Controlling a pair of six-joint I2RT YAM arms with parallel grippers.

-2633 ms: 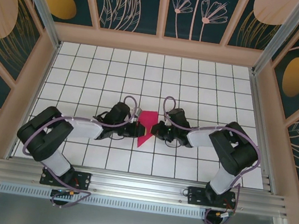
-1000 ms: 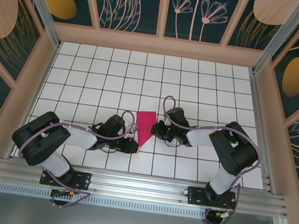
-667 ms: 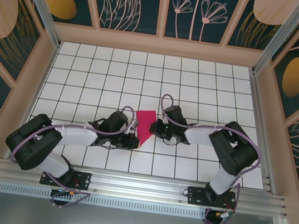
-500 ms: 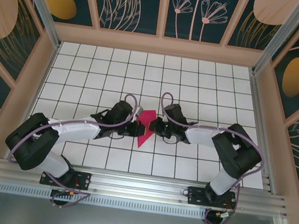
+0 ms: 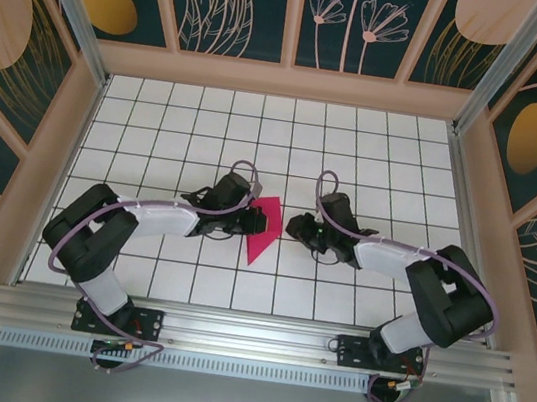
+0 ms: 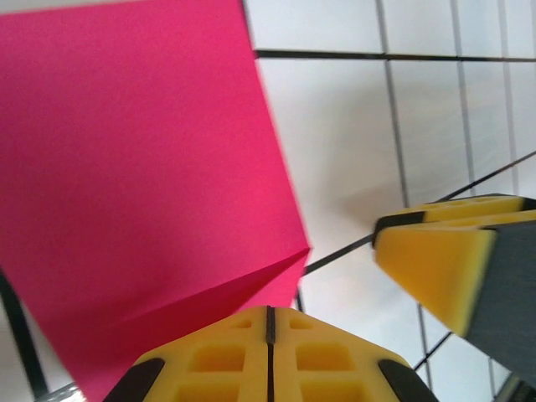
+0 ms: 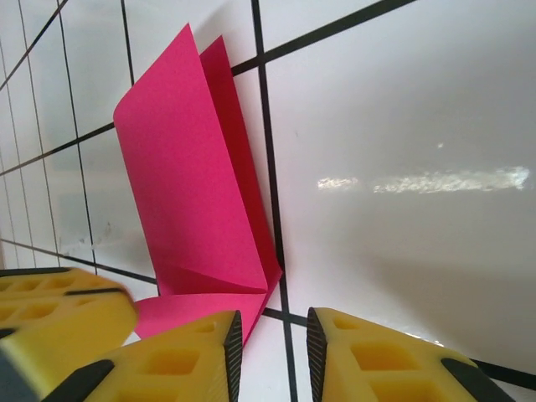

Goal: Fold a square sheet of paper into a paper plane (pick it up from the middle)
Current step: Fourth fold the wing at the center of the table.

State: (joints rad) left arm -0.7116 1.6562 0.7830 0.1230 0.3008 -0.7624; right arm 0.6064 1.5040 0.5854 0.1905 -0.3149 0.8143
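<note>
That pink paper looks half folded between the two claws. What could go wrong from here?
1. The top flap of the paper stands up in a soft curve, not a pressed crease, so it may spring flat.
2. The right gripper is slightly open next to the paper and holds nothing. The left gripper is shut at the paper's edge, so a pull could drag or skew the thin sheet.
3. The fingertips of both grippers sit close together and might bump.
</note>
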